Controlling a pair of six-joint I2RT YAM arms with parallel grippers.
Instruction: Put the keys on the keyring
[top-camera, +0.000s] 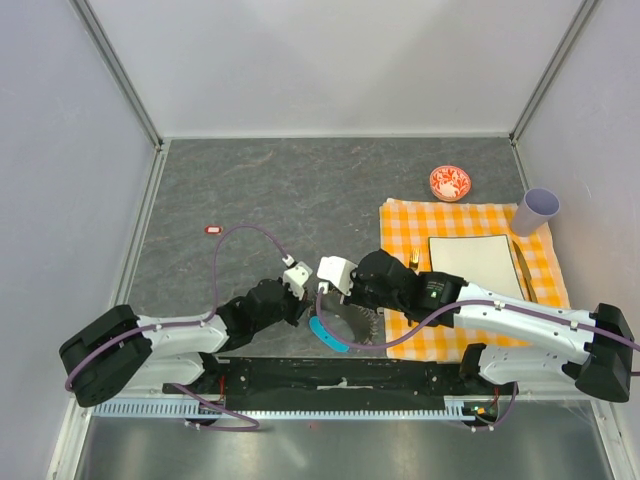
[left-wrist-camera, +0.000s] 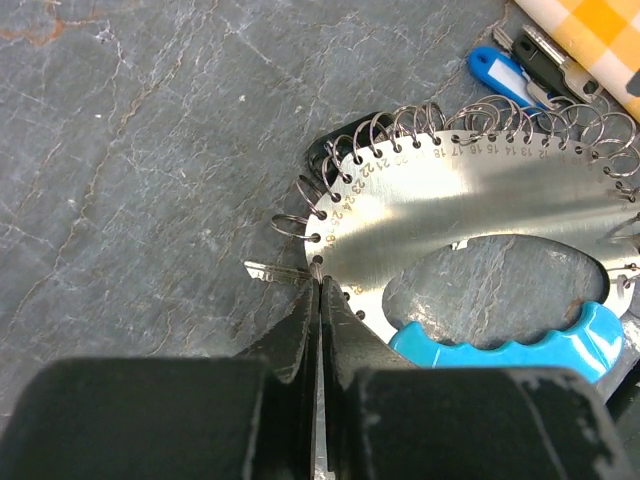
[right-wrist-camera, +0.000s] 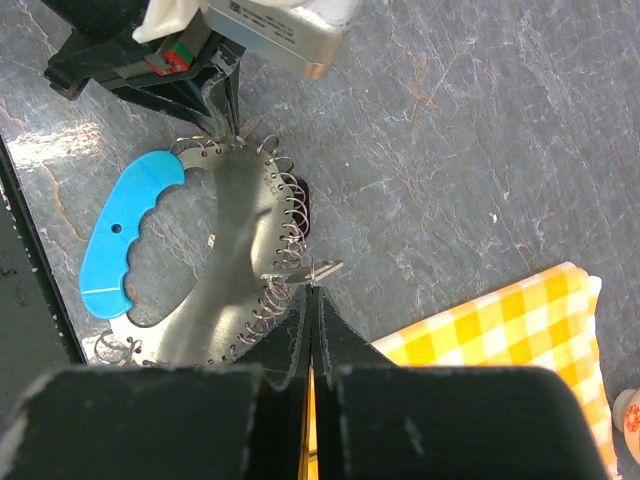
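The keyring (left-wrist-camera: 470, 215) is a shiny metal plate with numbered holes, several wire rings along its edge and a cyan handle (left-wrist-camera: 520, 345). It lies on the grey table between both grippers, and the top view shows the cyan handle (top-camera: 328, 335) too. My left gripper (left-wrist-camera: 318, 278) is shut on a wire ring at the plate's edge, and a bare key blade (left-wrist-camera: 262, 270) pokes out beside its tips. My right gripper (right-wrist-camera: 312, 290) is shut on a small key (right-wrist-camera: 322, 270), held in the air above the table. A blue-headed key (left-wrist-camera: 505, 75) and a black one (left-wrist-camera: 545, 60) lie beyond the plate.
An orange checked cloth (top-camera: 480, 320) at the right carries a white board (top-camera: 470, 265) and cutlery (top-camera: 524, 270). A lilac cup (top-camera: 537, 210) and a small red-and-white bowl (top-camera: 450, 182) stand behind it. A small red tag (top-camera: 213, 229) lies at the left by the purple cable.
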